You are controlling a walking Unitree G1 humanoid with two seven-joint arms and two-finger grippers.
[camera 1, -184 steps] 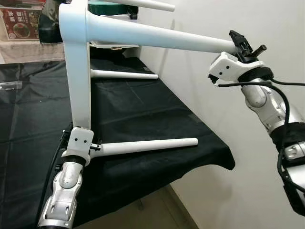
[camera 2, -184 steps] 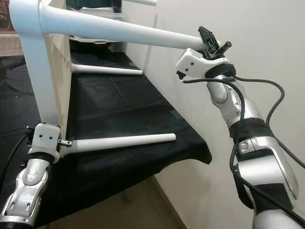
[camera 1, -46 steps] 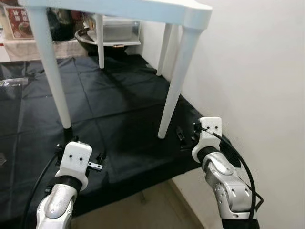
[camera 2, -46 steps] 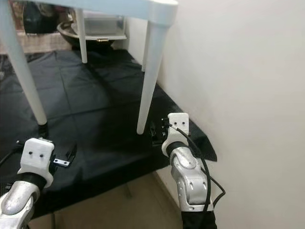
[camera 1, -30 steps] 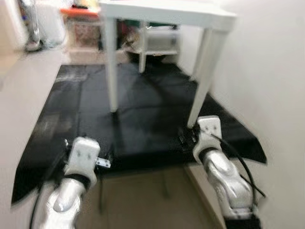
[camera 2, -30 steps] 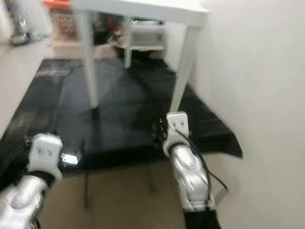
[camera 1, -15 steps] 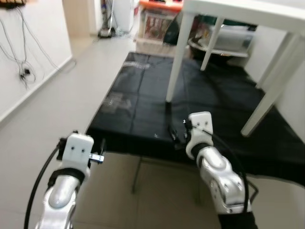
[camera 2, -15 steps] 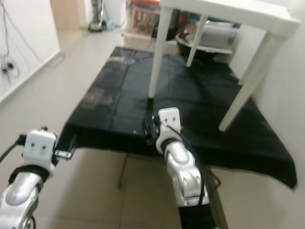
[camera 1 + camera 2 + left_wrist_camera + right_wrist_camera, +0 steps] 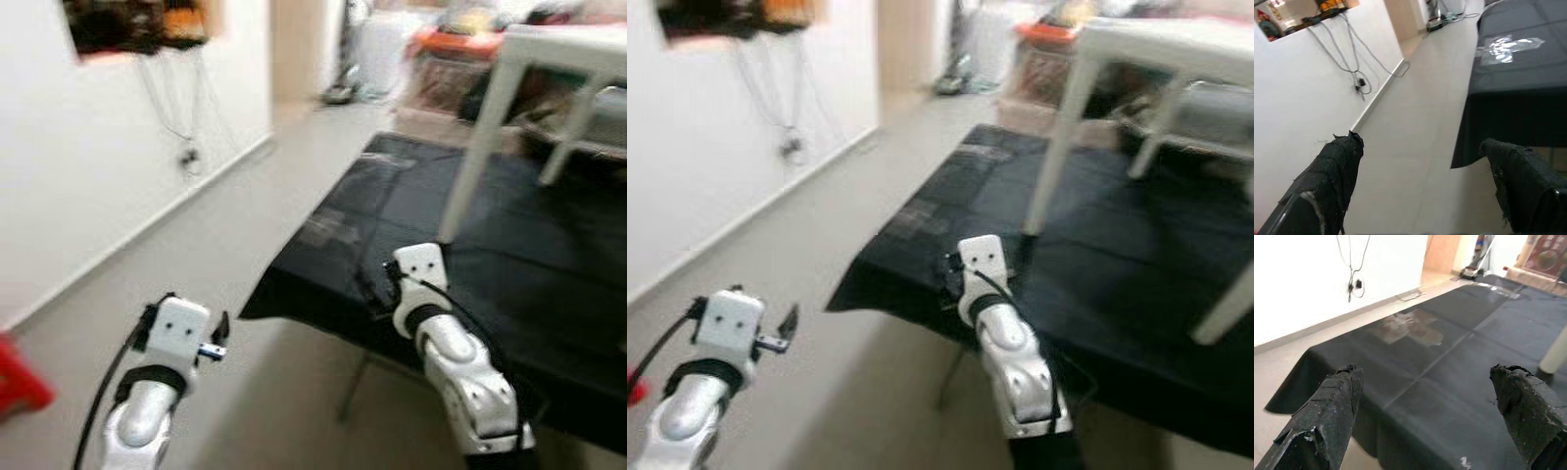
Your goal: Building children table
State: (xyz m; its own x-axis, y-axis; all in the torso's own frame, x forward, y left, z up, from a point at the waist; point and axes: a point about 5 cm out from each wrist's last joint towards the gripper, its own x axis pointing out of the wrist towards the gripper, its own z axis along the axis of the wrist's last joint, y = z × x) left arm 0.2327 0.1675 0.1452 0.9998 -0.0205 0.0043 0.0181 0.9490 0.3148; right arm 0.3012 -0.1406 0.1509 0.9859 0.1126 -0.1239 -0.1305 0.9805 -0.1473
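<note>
There the white children's table [image 9: 549, 59] stood upright on the black cloth [image 9: 529, 225]. Left gripper [image 9: 1420, 191] and right gripper [image 9: 1425, 416] both hung spread wide, holding nothing.

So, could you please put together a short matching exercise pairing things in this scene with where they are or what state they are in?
Things:
1. white children's table
2. black cloth
3. left gripper
4. cables

Places or states:
A. hanging down the white wall
B. open, out over the bare floor
C. standing upright on its legs
D. spread over the work table under the children's table

Pairs: 1-C, 2-D, 3-B, 4-A
</note>
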